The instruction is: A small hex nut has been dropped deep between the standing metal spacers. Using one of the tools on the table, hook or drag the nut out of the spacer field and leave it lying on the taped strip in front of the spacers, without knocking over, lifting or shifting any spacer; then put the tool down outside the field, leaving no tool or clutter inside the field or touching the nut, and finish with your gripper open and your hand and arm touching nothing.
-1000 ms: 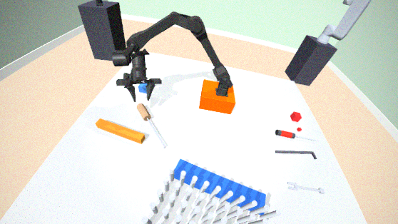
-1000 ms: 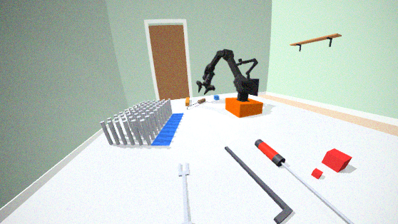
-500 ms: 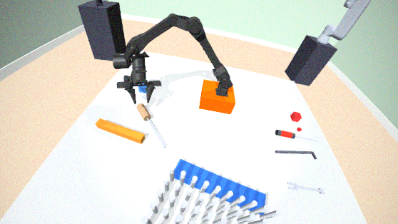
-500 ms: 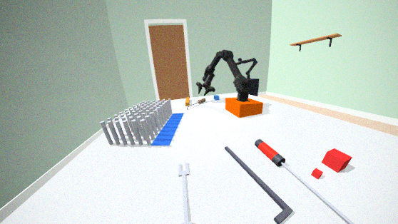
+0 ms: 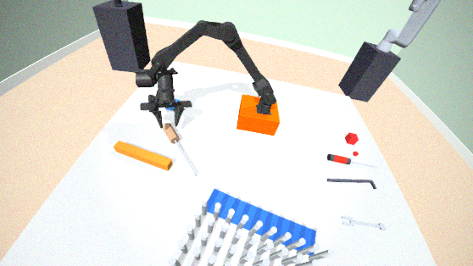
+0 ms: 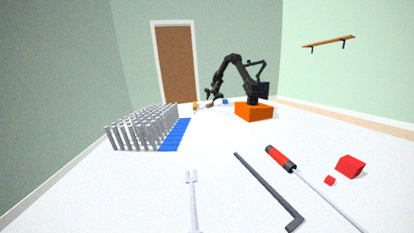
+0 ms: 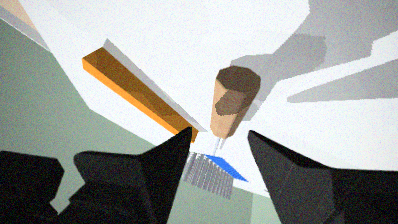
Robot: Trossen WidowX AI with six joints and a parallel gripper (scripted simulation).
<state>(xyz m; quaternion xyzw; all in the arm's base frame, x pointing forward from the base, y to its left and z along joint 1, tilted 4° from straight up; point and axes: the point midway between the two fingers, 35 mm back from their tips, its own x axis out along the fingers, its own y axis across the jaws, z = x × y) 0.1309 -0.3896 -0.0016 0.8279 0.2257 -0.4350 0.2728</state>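
My gripper (image 5: pixel 169 125) (image 6: pixel 211 99) (image 7: pixel 219 132) is open and empty, just above the wooden-handled tool (image 5: pixel 171 133) (image 6: pixel 210 105) (image 7: pixel 236 92). The tool lies on the table, its thin metal shaft pointing toward the spacers. The standing metal spacers (image 5: pixel 230 213) (image 6: pixel 145 128) (image 7: pixel 207 174) are in rows behind the blue taped strip (image 5: pixel 251 213) (image 6: pixel 177 134) (image 7: pixel 228 168). I cannot make out the nut. A black hooked key (image 5: pixel 349 181) (image 6: pixel 265 185), a red-handled screwdriver (image 5: pixel 340 159) (image 6: pixel 280 157) and a grey wrench (image 5: pixel 363 223) (image 6: pixel 192 200) lie on the opposite side of the table.
An orange bar (image 5: pixel 142 156) (image 6: pixel 195 105) (image 7: pixel 135 95) lies beside the wooden-handled tool. A blue block (image 6: pixel 225 101) is behind the gripper. My arm stands on an orange base (image 5: pixel 256 124) (image 6: pixel 254 113). A large red block (image 5: pixel 351 138) (image 6: pixel 349 166) and a small one (image 5: pixel 355 153) (image 6: pixel 329 180) lie near the screwdriver.
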